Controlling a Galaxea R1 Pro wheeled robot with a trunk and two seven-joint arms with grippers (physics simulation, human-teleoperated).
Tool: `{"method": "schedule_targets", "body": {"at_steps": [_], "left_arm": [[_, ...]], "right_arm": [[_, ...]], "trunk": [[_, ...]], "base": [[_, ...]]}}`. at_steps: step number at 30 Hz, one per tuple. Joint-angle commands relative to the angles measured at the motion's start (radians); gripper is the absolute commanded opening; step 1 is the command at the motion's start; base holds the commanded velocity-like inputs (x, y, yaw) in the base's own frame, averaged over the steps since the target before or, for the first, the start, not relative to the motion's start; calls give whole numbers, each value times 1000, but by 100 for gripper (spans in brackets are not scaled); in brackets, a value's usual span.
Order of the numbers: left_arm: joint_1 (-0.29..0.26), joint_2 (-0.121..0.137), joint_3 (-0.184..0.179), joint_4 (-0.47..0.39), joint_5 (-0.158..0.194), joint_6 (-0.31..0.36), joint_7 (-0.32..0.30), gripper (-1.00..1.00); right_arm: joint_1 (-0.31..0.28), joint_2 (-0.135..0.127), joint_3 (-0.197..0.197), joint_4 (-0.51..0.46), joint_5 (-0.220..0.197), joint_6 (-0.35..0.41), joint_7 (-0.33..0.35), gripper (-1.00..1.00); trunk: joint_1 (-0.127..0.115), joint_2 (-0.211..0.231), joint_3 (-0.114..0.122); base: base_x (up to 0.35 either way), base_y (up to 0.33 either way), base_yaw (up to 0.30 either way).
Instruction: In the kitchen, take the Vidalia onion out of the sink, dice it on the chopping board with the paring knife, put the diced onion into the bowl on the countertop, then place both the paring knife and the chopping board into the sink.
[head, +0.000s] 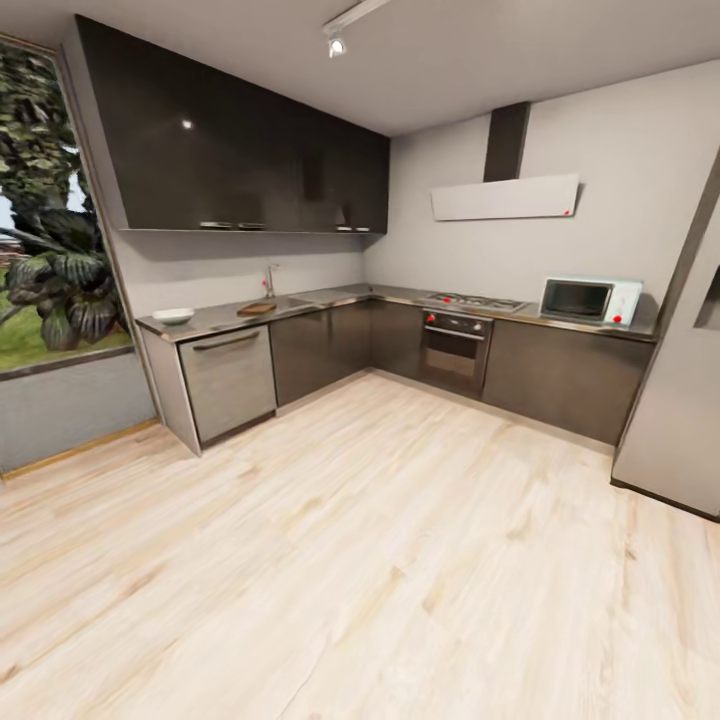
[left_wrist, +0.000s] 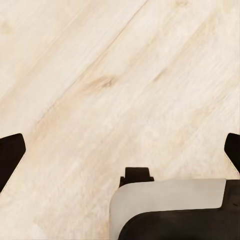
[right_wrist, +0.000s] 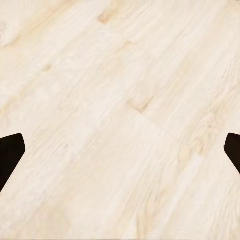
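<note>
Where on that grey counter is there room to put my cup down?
The countertop looks bare between the sink and the hob. It is crowded at the window end, where the bowl and chopping board sit.

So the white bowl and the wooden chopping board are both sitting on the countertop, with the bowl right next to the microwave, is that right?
Not quite. In the head view the bowl sits at the countertop's far left end, near the window, with the chopping board beside it. The microwave stands at the opposite end, past the hob. Both bowl and board are indeed on the countertop.
</note>
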Motion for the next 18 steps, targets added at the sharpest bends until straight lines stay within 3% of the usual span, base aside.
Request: {"method": "schedule_targets", "body": {"at_steps": [1,7,18], "left_arm": [[0,0,0,-1,0,-2,0,100],[0,-1,0,-1,0,-2,0,100],[0,0,0,0,0,-2,0,100]], "right_arm": [[0,0,0,0,0,-2,-3,100],[0,0,0,0,0,-2,-3,100],[0,1,0,0,0,-2,-3,100]], "trunk": [[1,0,-1],[1,0,-1],[1,0,-1]], "base": [[319,0,0],[319,-22,0],[319,-115,0]]}}
